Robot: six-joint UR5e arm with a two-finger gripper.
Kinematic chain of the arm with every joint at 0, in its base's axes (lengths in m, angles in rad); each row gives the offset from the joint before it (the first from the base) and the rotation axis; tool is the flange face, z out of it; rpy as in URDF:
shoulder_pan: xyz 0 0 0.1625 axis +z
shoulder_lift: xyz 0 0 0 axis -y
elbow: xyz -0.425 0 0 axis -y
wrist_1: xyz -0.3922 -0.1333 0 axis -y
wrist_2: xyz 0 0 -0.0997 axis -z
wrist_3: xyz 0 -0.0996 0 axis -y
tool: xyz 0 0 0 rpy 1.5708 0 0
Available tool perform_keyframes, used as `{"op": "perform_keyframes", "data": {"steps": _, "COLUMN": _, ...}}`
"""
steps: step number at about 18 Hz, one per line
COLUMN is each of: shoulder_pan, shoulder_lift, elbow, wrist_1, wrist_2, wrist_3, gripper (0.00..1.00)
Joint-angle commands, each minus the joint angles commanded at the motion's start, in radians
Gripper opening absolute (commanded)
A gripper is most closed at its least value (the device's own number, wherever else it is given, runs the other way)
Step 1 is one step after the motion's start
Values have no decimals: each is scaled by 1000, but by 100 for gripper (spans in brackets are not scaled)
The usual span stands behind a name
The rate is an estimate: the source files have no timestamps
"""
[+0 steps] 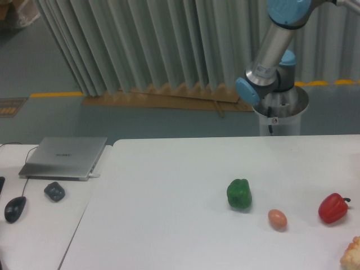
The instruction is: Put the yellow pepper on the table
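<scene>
The yellow pepper does not show in this view. The large white table (169, 225) with a rounded back-left corner fills the lower part of the camera view. Of the arm I see only the base and lower links (273, 67) behind the table's back right edge, rising out of the top of the frame. The gripper is out of view.
On the table stand a green pepper (239, 194), a small brown egg (277, 219) and a red pepper (333, 208). A pale yellowish bumpy thing (351, 254) is cut off at the bottom right corner. At left, a smaller desk holds a laptop (63, 157), a mouse (15, 208) and a dark object (54, 191).
</scene>
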Motion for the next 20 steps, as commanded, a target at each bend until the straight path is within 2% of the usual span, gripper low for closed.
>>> {"op": "perform_keyframes", "data": {"steps": 10, "shoulder_pan": 23, "shoulder_lift": -3, "elbow": -9, "wrist_1": 0, "wrist_2": 0, "wrist_3": 72, "gripper": 100}}
{"op": "perform_keyframes", "data": {"steps": 20, "shoulder_pan": 45, "shoulder_lift": -12, "elbow": -21, "wrist_1": 3, "wrist_2": 3, "wrist_3": 71, "gripper": 100}}
